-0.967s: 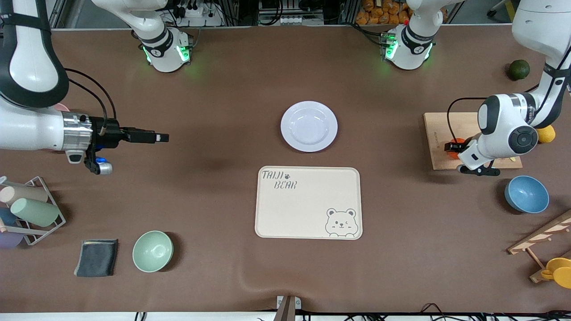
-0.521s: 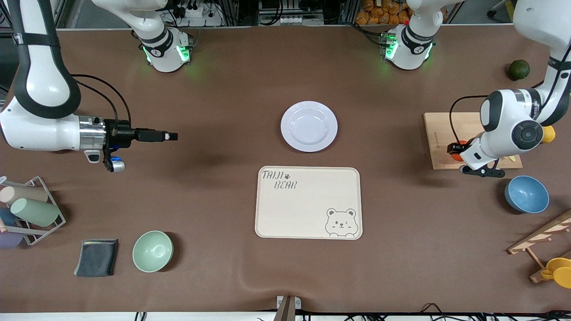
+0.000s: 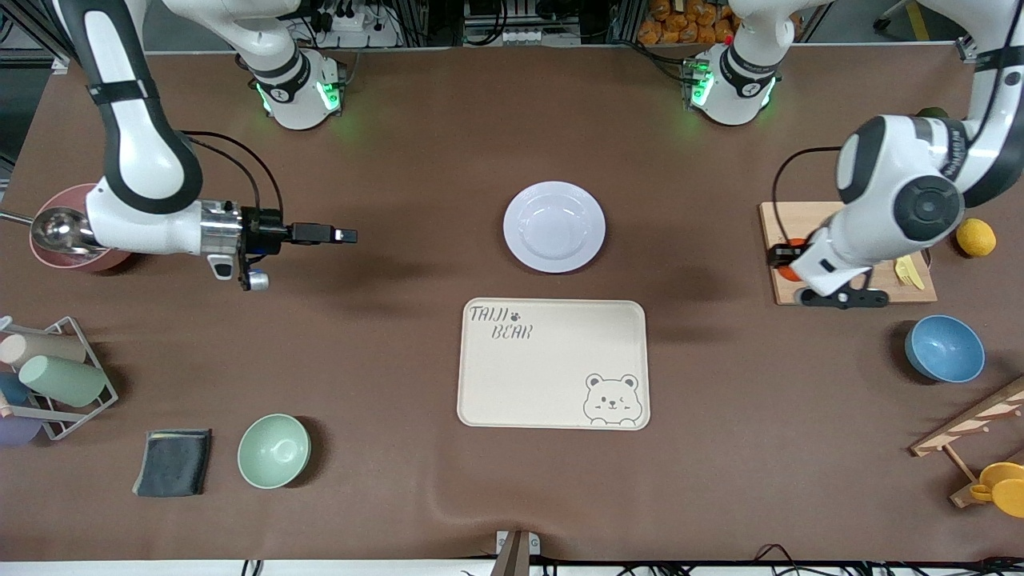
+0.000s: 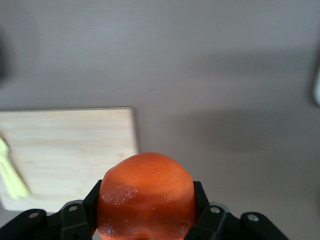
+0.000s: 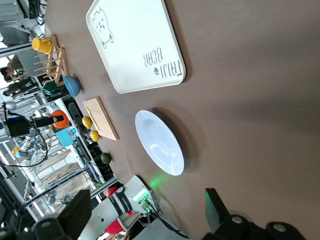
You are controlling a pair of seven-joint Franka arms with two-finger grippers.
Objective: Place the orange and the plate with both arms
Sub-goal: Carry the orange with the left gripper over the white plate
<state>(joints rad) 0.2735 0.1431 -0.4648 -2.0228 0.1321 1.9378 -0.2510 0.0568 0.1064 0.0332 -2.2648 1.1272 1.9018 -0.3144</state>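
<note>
Two arms are being used here, and the carrying step is judged to be in hand: the orange (image 4: 146, 195) is being gripped between the closed fingers of the left end effector (image 3: 786, 264), which is being held over the edge of the wooden cutting board (image 3: 800, 220) at the left arm's end of the desk (image 3: 400, 160). The right end effector (image 3: 340, 236) is being held with its fingers spread and empty over bare desk, level with the plate (image 3: 554, 226) but well apart from it. The plate is lying just farther from the front camera than the cream tray (image 3: 552, 364) (printed "TAIJI BEAR", with a paw mark and a winking bear drawing). Next, the plate's rim is probably being approached by the right end effector, which calls for a low, flat grasp, while the orange is being brought toward the plate.
</note>
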